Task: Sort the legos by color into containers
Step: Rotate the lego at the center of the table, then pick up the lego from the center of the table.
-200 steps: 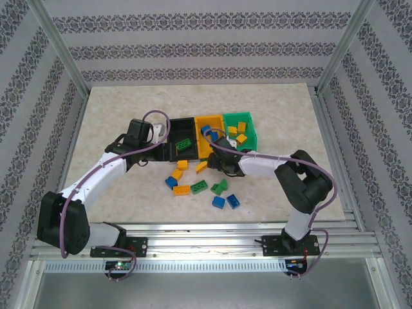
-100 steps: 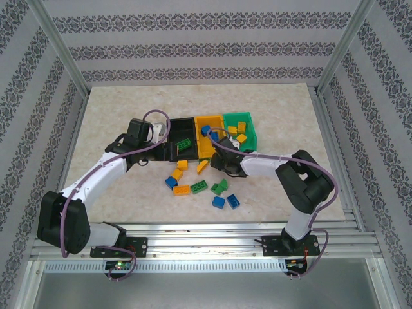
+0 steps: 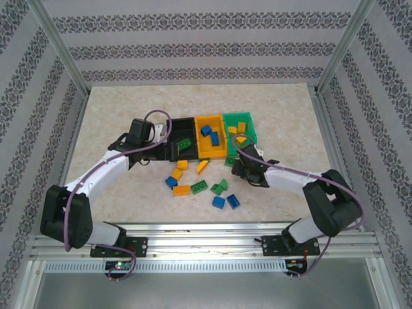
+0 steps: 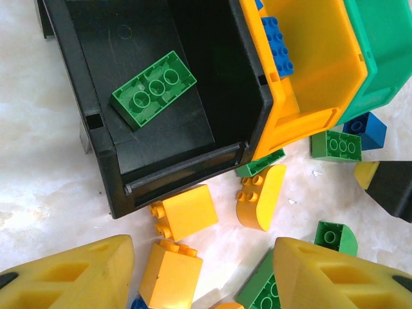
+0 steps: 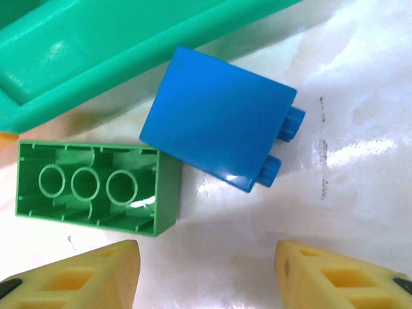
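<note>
The right tool (image 5: 206,270) hangs open and empty above a blue plastic brick (image 5: 219,129) beside an upturned green plastic brick (image 5: 96,187); the left tool (image 4: 203,270) hangs open near the rectangular black plastic bin (image 4: 206,77).

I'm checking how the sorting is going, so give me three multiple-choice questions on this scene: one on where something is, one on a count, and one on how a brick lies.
1. Which bin holds the blue bricks?
A. orange-yellow
B. black
C. green

2. How many bricks lie in the black bin?
A. none
B. one
C. three

3. Ahead of the right fingers, how does the loose green brick lie?
A. studs up
B. stacked on a blue brick
C. hollow underside up

Answers:
1. A: the blue bricks sit inside the orange-yellow bin.
2. B: the binned green brick is alone on the black floor.
3. C: its round tubes face the camera, and it rests on the table beside the loose blue brick.
</note>
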Tool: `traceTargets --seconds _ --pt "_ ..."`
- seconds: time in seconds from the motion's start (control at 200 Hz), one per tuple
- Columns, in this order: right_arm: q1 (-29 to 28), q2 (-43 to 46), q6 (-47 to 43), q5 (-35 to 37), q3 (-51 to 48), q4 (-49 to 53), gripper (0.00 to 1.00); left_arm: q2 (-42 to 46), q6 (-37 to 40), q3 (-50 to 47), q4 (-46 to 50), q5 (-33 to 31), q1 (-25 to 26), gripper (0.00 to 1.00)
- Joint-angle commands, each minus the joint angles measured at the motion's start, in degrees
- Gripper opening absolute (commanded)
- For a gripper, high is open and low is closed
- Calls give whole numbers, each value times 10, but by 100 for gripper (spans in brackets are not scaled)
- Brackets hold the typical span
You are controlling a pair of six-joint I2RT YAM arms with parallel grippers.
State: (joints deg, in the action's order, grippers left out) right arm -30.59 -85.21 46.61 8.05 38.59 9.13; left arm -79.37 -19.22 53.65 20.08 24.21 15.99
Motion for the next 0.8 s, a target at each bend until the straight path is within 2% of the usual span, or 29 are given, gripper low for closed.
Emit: traceTargets --seconds 0.0,0.175,0.36,0.385,0.45,0.64,0.794 --pt "-8 -1 -57 -12 33 24 61 -5 -13 10 -23 15 -7 59" --pt "4 -57 -137 -81 90 40 63 5 -13 8 -19 10 -7 59" --pt "14 -100 -137 -92 122 72 69 15 -12 3 -12 0 -7 59" --pt "14 -101 -135 -82 124 77 78 16 -13 2 -11 0 -6 59" --pt "13 -106 -133 -65 133 89 84 17 -14 1 -10 -1 -7 59" --pt "7 -135 -122 -52 168 91 85 14 -15 5 -9 2 -7 59" --pt "-3 -164 -119 -18 197 110 80 16 -11 12 -1 -1 -7 59"
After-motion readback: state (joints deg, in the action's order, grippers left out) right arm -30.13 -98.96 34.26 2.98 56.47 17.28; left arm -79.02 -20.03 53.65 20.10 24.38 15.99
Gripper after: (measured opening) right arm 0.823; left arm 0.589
